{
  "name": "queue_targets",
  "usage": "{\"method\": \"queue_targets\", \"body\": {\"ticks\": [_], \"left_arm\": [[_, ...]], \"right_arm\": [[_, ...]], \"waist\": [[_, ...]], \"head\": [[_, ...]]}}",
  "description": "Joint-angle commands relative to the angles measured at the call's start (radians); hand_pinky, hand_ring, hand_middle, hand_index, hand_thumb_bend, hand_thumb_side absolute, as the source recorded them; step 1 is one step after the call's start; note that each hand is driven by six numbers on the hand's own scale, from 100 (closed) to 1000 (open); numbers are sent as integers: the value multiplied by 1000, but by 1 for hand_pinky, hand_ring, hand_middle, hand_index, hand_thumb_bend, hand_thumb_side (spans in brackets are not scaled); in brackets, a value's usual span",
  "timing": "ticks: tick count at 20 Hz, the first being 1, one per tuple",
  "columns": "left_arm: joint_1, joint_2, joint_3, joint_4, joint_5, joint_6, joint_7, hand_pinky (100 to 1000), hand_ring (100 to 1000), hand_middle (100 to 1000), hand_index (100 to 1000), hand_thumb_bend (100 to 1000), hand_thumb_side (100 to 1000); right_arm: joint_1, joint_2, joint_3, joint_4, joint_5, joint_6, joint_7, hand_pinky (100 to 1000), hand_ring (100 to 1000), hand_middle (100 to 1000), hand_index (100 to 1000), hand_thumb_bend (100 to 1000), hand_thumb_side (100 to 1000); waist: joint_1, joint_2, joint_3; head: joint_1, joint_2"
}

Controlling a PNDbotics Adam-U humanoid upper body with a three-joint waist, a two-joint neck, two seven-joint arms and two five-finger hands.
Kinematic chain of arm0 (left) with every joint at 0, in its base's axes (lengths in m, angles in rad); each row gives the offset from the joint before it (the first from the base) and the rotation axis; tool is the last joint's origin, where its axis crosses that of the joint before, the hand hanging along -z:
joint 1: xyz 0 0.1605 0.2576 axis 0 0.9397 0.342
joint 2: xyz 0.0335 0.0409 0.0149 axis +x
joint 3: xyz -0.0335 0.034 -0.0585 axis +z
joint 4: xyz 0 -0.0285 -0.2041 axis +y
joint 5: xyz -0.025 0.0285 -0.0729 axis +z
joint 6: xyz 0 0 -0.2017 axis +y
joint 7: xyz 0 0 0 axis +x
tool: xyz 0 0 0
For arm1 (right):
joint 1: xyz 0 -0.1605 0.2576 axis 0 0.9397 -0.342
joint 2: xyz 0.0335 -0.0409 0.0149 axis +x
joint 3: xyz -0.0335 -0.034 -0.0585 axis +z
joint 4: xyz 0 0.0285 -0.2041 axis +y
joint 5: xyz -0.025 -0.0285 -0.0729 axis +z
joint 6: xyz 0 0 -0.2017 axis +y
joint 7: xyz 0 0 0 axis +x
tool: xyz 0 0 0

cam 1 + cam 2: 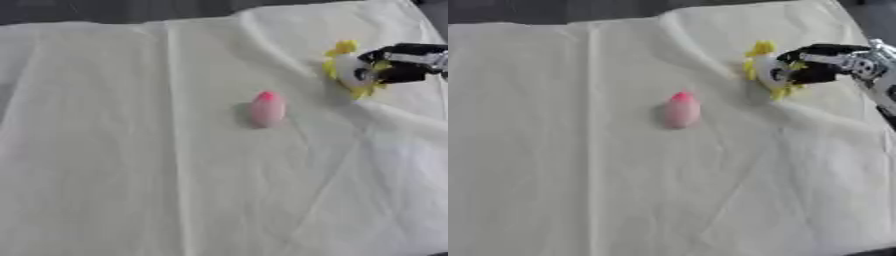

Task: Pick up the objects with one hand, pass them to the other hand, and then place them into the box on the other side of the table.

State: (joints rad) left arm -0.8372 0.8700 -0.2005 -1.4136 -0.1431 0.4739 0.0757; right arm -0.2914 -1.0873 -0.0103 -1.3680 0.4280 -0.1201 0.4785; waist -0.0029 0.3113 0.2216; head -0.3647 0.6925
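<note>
So far we have only the first grasp under way: our right hand [820, 67] has its fingers spread open at the yellow-and-white toy [768, 70] at the far right of the cloth-covered counter [131, 175]. The pink object [267, 109] lies untouched near the middle. No box shows, nor our left hand, so the handover and both placements are, we judge, still to come.

Twin head views, down onto table [105, 175]
</note>
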Motion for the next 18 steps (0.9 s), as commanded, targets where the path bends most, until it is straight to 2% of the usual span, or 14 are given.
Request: {"method": "queue_targets", "body": {"ticks": [1,6,10,14,15,18], "left_arm": [[-23,43,14,-13,-6,3,7,803,713,629,725,105,398],[-22,44,14,-14,-4,8,11,803,713,629,725,109,398],[-23,43,13,-16,-5,10,11,802,713,629,724,113,397],[-22,42,13,-15,-6,12,12,802,712,628,724,108,397],[-22,42,13,-15,-6,13,13,801,712,628,723,106,398],[-20,42,12,-15,-6,14,13,801,711,628,723,104,398]], "right_arm": [[-4,-16,1,2,36,-7,-7,932,881,839,962,270,905],[1,-6,2,8,60,-6,-29,921,864,820,948,287,834],[2,-2,2,8,68,3,-57,909,838,790,925,329,710],[5,0,3,7,68,26,-91,886,804,754,891,325,611],[6,1,4,6,64,34,-100,868,772,713,859,321,540],[11,1,6,1,42,61,-130,855,747,680,831,312,482]], "waist": [[-11,2,2],[-11,11,5],[-11,15,7],[-11,17,8],[-12,17,8],[-12,17,8]], "head": [[1,-10],[0,-11],[0,-12],[0,-13],[0,-13],[1,-12]]}}
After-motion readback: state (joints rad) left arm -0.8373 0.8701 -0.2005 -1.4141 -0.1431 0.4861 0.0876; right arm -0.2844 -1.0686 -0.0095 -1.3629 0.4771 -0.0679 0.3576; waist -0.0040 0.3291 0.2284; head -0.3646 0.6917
